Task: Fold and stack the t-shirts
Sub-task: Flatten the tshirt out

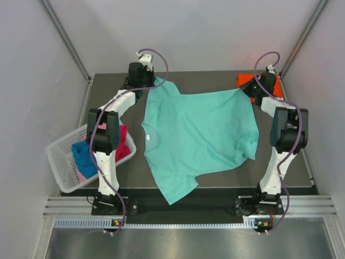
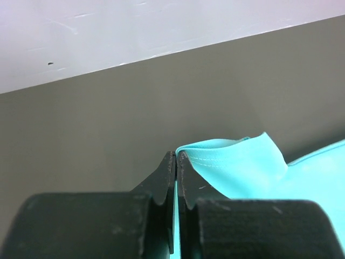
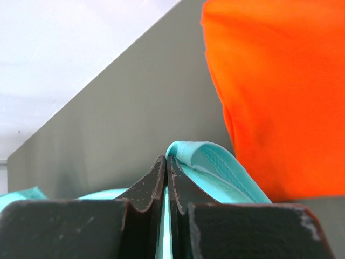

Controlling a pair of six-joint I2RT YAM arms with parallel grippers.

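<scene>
Teal t-shirt (image 1: 199,129) is clamped tight by left gripper (image 2: 176,157) and right gripper (image 3: 166,161).

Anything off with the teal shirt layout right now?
Yes. The teal t-shirt lies skewed: one sleeve droops over the table's near edge, and its near right corner is bunched up. The left tool and right tool pinch its far edge.
</scene>
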